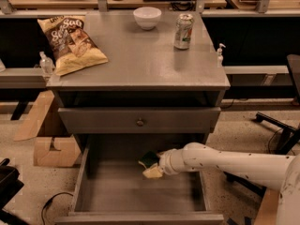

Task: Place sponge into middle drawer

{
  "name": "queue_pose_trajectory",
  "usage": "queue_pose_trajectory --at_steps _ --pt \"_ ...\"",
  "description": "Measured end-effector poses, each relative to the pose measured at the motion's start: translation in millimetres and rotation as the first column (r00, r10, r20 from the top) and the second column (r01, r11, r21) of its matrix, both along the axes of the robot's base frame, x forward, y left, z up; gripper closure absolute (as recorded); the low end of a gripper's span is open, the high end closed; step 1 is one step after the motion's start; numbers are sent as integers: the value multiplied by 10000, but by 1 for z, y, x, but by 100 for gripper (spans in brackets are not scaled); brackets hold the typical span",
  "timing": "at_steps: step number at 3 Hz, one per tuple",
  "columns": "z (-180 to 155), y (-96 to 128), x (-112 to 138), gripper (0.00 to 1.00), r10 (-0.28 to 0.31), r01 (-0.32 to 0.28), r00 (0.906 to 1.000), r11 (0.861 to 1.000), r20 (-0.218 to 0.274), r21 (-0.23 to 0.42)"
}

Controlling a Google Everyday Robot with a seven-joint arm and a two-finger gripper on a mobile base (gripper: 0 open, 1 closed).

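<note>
The middle drawer (117, 193) is pulled out wide at the bottom of the grey cabinet, its grey floor bare but for the sponge. My white arm reaches in from the right. My gripper (154, 165) is inside the drawer box, over its back middle part. The sponge (150, 162) sits at the gripper's tip, dark green layer up and left, pale yellow foam below. It lies on the drawer floor.
A closed drawer front with a round knob (139, 122) is above the open drawer. On the cabinet top are a chip bag (72, 43), a white bowl (147, 18) and a soda can (183, 31). Cardboard boxes (51, 149) stand on the floor left; a chair base (281, 125) is right.
</note>
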State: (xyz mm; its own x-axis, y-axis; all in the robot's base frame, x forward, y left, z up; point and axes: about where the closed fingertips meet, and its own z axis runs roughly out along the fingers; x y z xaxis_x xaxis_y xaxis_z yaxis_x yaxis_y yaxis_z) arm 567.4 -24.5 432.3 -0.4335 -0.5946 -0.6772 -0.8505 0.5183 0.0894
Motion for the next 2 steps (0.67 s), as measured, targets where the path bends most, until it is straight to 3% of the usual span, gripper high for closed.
queue_pose_trajectory --at_steps 2 --pt "0 1 0 0 13 -13 10000 10000 -9 5"
